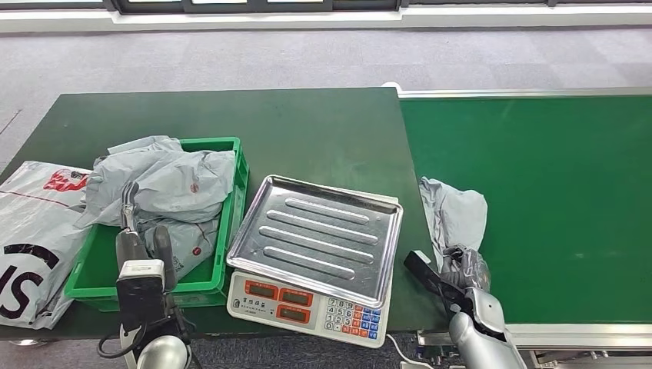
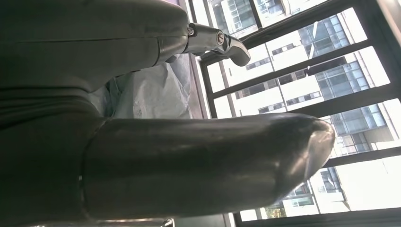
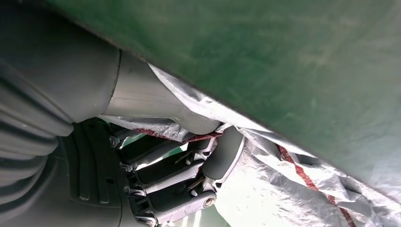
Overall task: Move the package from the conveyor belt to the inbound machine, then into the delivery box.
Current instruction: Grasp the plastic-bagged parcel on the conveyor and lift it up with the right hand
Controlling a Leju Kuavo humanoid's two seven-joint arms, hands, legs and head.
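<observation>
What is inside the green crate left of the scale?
The green crate holds crumpled grey mailer bags, heaped above its rim, one spilling over the far left corner. Part of the floor shows bare; anything beneath the bags is hidden.

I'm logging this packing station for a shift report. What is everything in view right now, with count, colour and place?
Package: one, grey, on the conveyor's near left edge, gripped by the right hand.
Conveyor: one, green, right side.
Scale: one, white body with a steel tray, on the table beside the conveyor.
Crate: one, green, left of the scale.
Bags in crate: several, grey, exact count unclear, piled over the rim.
Big bag: one, white with red and black print, at the table's left edge.
Table: one, dark green.
Left hand: grey, raised at the crate's near side, holding nothing.
Right hand: grey, fingers closed on the package.
</observation>
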